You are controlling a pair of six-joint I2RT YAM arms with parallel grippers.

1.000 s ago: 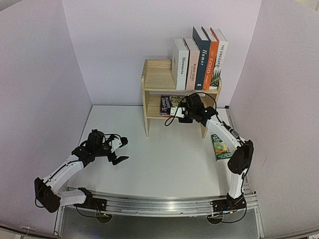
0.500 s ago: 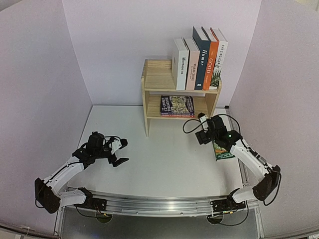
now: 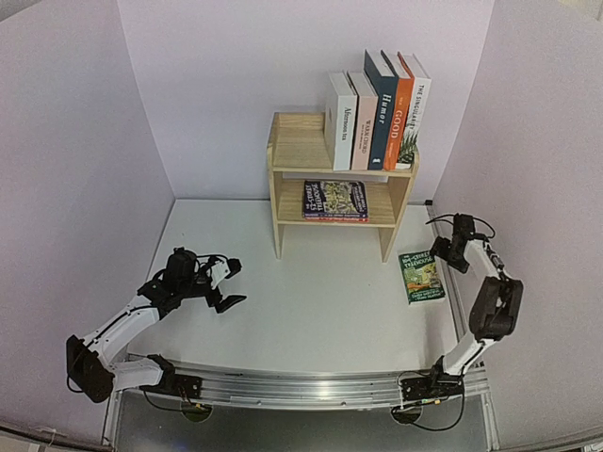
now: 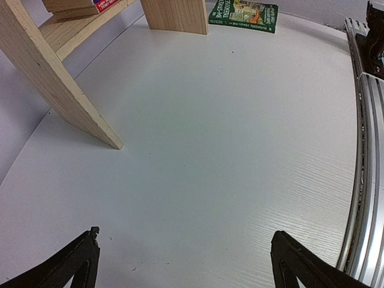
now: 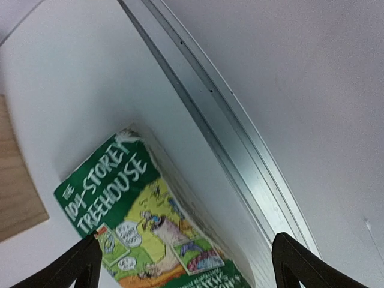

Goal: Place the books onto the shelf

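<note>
The pine shelf stands at the back of the table. Several books stand upright on the right of its top tier, and thin paperbacks lie flat on its lower tier. A green Treehouse paperback lies flat on the table right of the shelf. My right gripper hovers open just right of this book, which fills the lower left of the right wrist view between the spread fingers. My left gripper is open and empty at the near left, far from the shelf panel.
A metal rail runs along the table's right edge beside the green book, with the side wall just beyond. Another rail crosses the near edge by the arm bases. Pale walls enclose the table on three sides.
My right arm has drawn back from the shelf's lower tier, leaving a paperback there, and swung right over the green book with jaws opening wider. The left arm has stayed put.
</note>
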